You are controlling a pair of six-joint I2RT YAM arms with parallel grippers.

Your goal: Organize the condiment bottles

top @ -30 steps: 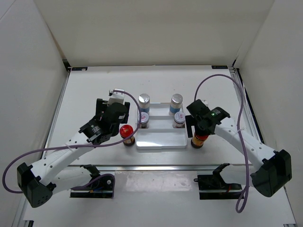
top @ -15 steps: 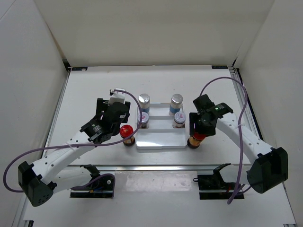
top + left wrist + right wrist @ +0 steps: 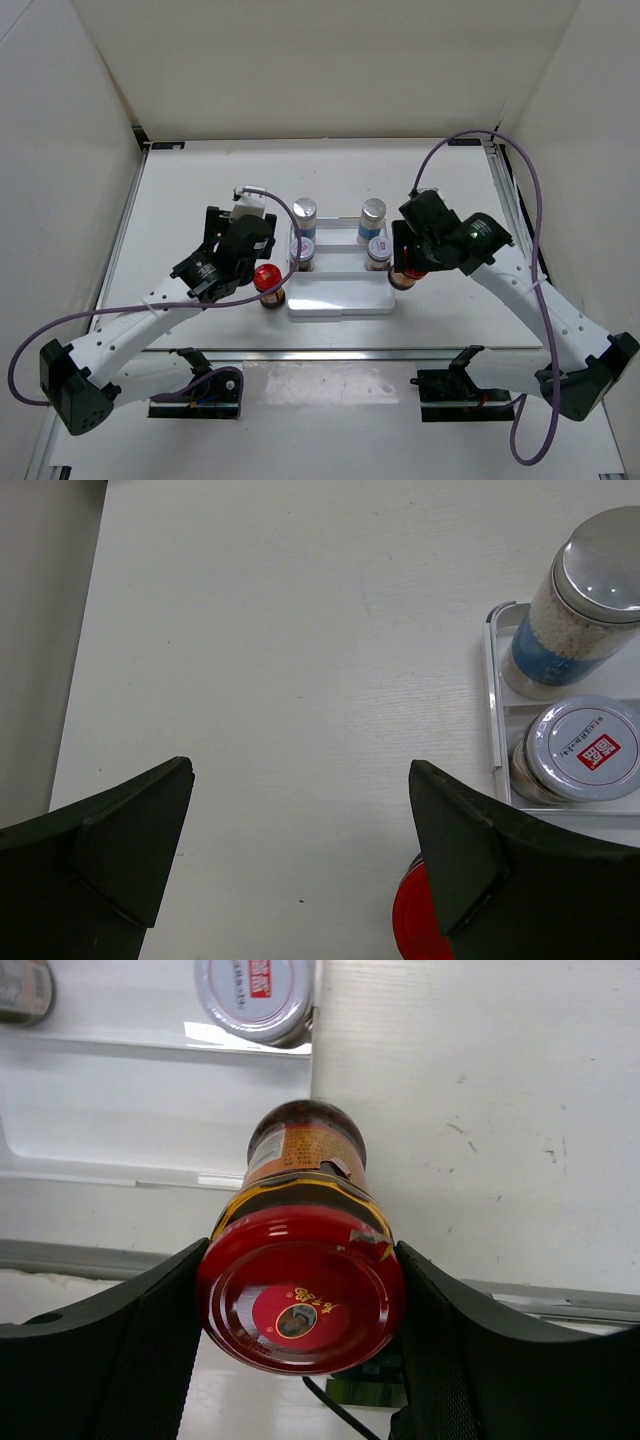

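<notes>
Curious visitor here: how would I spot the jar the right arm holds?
Find the white stepped tray mid-table. At its right edge the right gripper clamps a dark red-lidded jar; its twin stands free left of the tray.

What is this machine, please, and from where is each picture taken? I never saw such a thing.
These are two robot arms bolted to a white table. One picture looks down from above; the other two come from a camera on each wrist. On the table stands a white tray holding two silver-capped bottles and two grey-lidded jars. The left hand is open and empty, near a red-lidded jar beside the tray. The right hand grips a second red-lidded jar.
</notes>
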